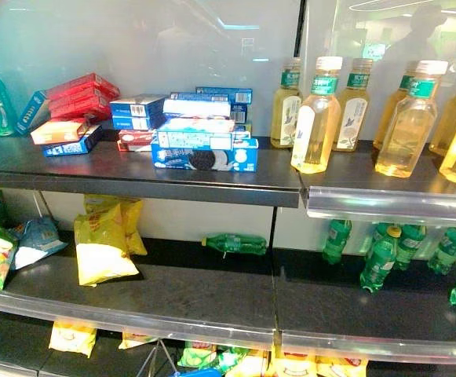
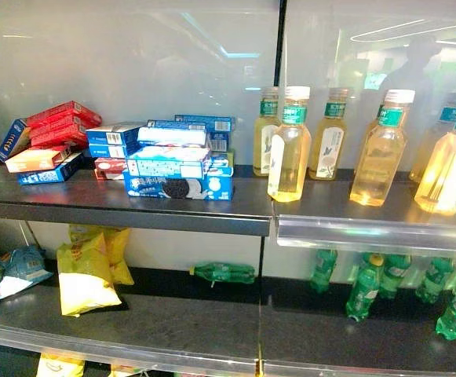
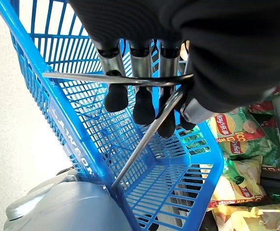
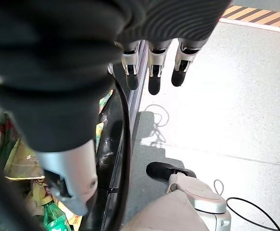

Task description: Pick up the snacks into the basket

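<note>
Top shelf (image 1: 212, 179): boxes (image 1: 204, 149) crowd the left-centre, bottles (image 1: 315, 118) line the right; bare strip along front edge. Middle shelf (image 1: 212, 302): yellow bag (image 1: 102, 247) at left, green bottle (image 1: 235, 243) lying at back, open room betw. them & in front. Basket (image 3: 72, 144) interior free.

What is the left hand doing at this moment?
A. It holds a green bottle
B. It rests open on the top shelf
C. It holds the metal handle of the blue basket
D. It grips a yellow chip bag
C: in the left wrist view the left hand has its fingers curled over the thin metal handle of the blue basket.
</note>
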### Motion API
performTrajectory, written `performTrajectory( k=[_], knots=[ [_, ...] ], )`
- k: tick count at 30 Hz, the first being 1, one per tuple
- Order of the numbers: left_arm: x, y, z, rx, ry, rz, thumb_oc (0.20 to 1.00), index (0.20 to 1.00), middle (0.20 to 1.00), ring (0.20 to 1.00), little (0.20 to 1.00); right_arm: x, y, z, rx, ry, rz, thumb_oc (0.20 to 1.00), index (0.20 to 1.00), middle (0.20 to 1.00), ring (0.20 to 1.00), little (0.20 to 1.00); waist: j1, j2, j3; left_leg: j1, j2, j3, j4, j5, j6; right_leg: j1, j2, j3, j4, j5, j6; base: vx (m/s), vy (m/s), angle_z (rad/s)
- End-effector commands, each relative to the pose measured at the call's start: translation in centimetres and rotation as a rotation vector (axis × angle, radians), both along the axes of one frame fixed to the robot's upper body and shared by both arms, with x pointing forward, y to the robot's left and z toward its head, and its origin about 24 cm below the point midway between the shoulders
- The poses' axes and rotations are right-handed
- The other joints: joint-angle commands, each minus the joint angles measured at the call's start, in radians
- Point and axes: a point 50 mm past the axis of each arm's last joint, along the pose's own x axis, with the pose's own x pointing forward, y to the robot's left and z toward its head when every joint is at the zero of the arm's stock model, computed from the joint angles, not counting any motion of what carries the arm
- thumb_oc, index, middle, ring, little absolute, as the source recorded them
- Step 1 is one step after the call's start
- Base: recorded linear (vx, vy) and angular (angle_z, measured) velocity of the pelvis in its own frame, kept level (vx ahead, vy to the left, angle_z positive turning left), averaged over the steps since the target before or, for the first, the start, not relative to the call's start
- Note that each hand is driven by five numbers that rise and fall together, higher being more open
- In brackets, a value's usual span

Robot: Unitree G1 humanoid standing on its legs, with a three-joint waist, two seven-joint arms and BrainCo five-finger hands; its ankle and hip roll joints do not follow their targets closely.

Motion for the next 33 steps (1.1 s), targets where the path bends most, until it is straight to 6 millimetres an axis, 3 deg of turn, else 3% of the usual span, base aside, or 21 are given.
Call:
performTrajectory(
  k=[1,6,16,20,26,28,33],
  knots=[
    [1.2,0.8,0.4,0.03,-0.019,-0.014,0.2,0.2,0.2,0.2,0.2,1.7,-0.1,0.2,-0.021,-0.008,0.037,1.0,1.0,1.0,1.0,1.0,-0.029,-0.05,0.008,-0.027,-0.007,-0.003,0.001,-0.014,-0.013,0.04,-0.096,0.005,0.031,-0.035,0.127,0.0,0.0,0.0],
    [1.5,0.7,0.5,0.012,-0.042,0.012,0.2,0.2,0.2,0.2,0.2,1.7,-0.1,0.2,-0.022,-0.008,0.034,1.0,1.0,1.0,1.0,1.0,-0.028,-0.05,0.008,-0.026,-0.007,-0.003,0.002,-0.015,-0.013,0.042,-0.096,0.004,0.032,-0.038,0.127,0.0,0.0,0.0],
    [3.9,1.5,1.7,0.009,-0.187,0.043,0.2,0.2,0.2,0.2,0.2,6.3,-0.4,1.9,-0.005,-0.27,0.009,1.0,1.0,1.0,1.0,1.0,-0.03,-0.051,0.026,-0.033,-0.007,-0.003,0.007,-0.013,-0.014,0.032,-0.096,0.005,0.05,-0.047,0.128,0.0,0.0,0.0],
    [6.5,1.9,3.7,-0.008,-0.37,0.05,0.2,0.2,0.2,0.2,0.2,9.7,-1.0,4.8,-0.018,-0.505,0.072,1.0,1.0,1.0,1.0,1.0,-0.034,-0.05,0.037,-0.038,-0.004,-0.004,0.006,-0.009,-0.017,0.025,-0.097,0.005,0.052,-0.048,0.131,0.0,0.0,0.0],
    [7.9,2.2,5.4,-0.018,-0.506,0.086,0.2,0.2,0.2,0.2,0.2,11.8,-2.0,7.9,-0.061,-0.692,0.097,1.0,1.0,1.0,1.0,1.0,-0.038,-0.051,0.035,-0.034,0.0,-0.002,0.003,-0.008,-0.018,0.028,-0.097,0.002,0.048,-0.049,0.134,0.0,0.0,0.0],
    [9.0,2.2,6.6,-0.026,-0.594,0.094,0.2,0.2,0.2,0.2,0.2,13.3,-2.8,10.7,-0.108,-0.834,0.102,1.0,1.0,1.0,1.0,1.0,-0.041,-0.05,0.03,-0.03,0.001,-0.001,0.002,-0.01,-0.018,0.033,-0.096,0.002,0.044,-0.049,0.135,0.0,0.0,0.0],
    [9.4,2.0,7.2,-0.036,-0.632,0.086,0.2,0.2,0.2,0.2,0.2,14.1,-4.5,13.2,-0.197,-0.926,0.1,1.0,1.0,1.0,1.0,1.0,-0.045,-0.05,0.028,-0.029,0.003,0.0,0.001,-0.014,-0.017,0.032,-0.095,0.005,0.043,-0.05,0.135,0.0,0.0,0.0]
  ],
)
